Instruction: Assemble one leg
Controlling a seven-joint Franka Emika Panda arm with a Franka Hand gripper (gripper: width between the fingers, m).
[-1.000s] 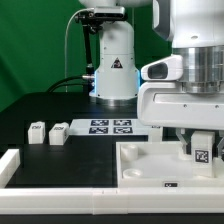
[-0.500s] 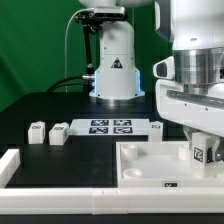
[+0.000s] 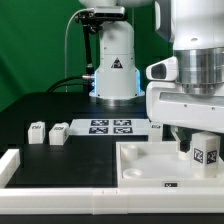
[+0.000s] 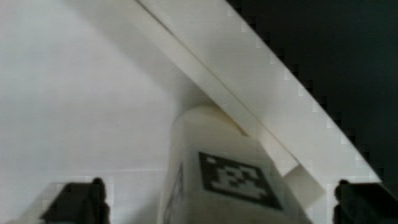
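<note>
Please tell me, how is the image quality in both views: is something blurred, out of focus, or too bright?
Exterior view: even light, a dark table, the marker board sharp; the big white tabletop is bright and shows little detail, and the near gripper housing looks soft. Wrist view: soft and grainy all over; the leg fills the middle, its tag blurred but recognisable; the white tabletop is nearly featureless.

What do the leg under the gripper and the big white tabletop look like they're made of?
The leg: apparently hard white plastic, matte and smooth, with a printed black-and-white tag that looks stuck on its side. The tabletop: seemingly the same matte white plastic, with crisp molded raised edges and no grain. Both could be 3D-printed; the pictures can't settle that.
</note>
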